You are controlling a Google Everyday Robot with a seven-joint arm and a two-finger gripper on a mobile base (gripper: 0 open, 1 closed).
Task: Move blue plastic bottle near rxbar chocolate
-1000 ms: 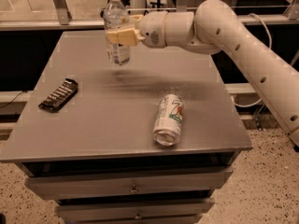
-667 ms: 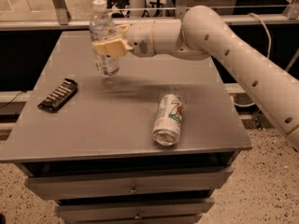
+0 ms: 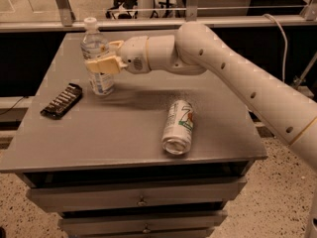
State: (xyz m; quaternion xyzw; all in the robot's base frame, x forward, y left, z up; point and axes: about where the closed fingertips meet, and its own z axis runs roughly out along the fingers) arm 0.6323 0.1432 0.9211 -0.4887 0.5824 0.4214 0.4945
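The blue plastic bottle (image 3: 96, 56) is a clear bottle with a white cap and white label, held upright at the left of the grey table (image 3: 129, 128). My gripper (image 3: 101, 62) is shut on the bottle around its middle, reaching in from the right. The bottle's base is at or just above the tabletop; I cannot tell if it touches. The rxbar chocolate (image 3: 62, 100), a flat dark bar with pale lettering, lies on the table a short way to the front left of the bottle.
A white-and-green drink can (image 3: 178, 127) lies on its side at the middle right of the table. The table has drawers (image 3: 141, 198) below its front edge. A railing (image 3: 148, 21) runs behind the table.
My gripper has carried the bottle to the left and lower, from the back middle of the table towards the dark bar. The bar and the can have not moved.
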